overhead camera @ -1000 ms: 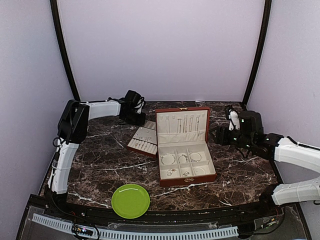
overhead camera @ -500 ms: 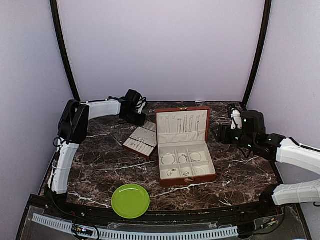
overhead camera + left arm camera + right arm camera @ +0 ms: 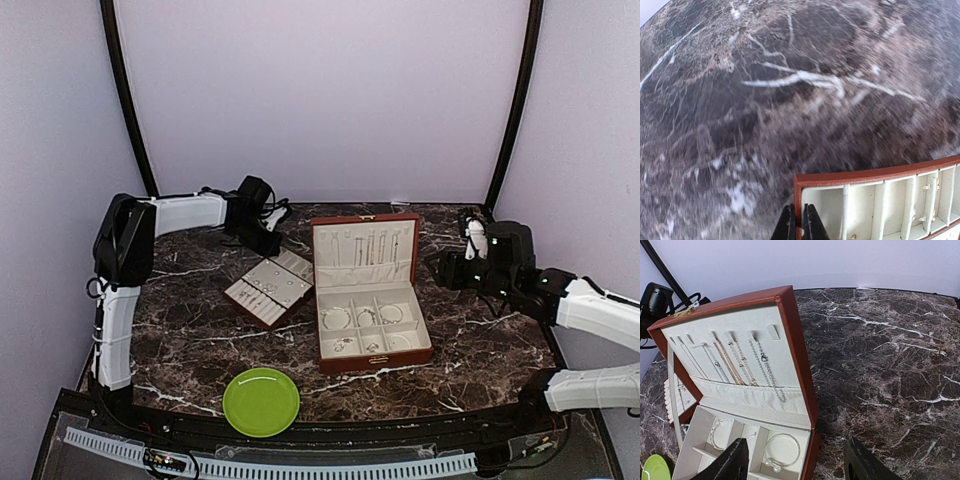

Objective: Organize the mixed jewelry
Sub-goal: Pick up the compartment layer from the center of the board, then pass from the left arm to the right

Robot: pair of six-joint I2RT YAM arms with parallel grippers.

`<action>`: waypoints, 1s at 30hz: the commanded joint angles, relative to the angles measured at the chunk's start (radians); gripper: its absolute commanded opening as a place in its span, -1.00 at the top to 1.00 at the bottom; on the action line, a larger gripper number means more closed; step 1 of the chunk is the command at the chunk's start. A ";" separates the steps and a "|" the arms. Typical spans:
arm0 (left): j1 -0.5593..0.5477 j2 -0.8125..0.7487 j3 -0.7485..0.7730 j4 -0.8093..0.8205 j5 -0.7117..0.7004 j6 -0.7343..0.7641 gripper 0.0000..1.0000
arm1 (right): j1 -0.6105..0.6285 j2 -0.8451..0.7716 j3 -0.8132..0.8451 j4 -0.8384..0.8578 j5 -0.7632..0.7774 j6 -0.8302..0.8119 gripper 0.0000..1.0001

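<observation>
1. Gripping the tray [image 3: 875, 176] by its red-brown rim, the left gripper [image 3: 799, 226] has its fingers [image 3: 786, 227] pinched shut on a corner edge, low in the left wrist view.
2. The tray lies flat on the table [image 3: 195, 320], just left of the box [image 3: 372, 350] and angled to it. Whether the two touch cannot be told.
3. The jewelry [image 3: 740, 365] is spread over both. Small studs [image 3: 926, 187] sit in the tray's slots, chains [image 3: 765, 367] hang in the box's upright lid, and bracelets [image 3: 782, 450] lie in the compartments below.
4. The step in hand looks like placing the tray, not picking a piece, since the grip is on the rim and no jewelry sits between the fingers.
5. The next move probably calls for keeping hold of the rim and moving the tray further without tipping it. After that comes a very fine pinch, as the pieces are tiny and thin.
6. The right gripper [image 3: 796, 462] hangs to the right of the box with its jaws spread wide, holding nothing, and looks at the open lid.
7. A green plate [image 3: 261, 401] sits near the front edge, well apart from both grippers.
8. The raised lid stands between the right gripper and the tray. The narrow slot dividers, with the box wall close by, leave little room for fingers.
</observation>
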 commanded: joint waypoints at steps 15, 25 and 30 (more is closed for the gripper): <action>-0.001 -0.520 -0.378 -0.133 0.112 0.038 1.00 | -0.007 -0.069 -0.019 0.007 -0.015 0.003 -0.33; -0.108 -0.659 -0.463 -0.182 0.076 0.084 1.00 | -0.008 -0.085 -0.011 -0.011 -0.086 0.020 -0.33; -0.191 -0.715 -0.495 -0.165 0.084 0.066 1.00 | -0.006 -0.094 0.020 -0.071 -0.205 0.037 -0.33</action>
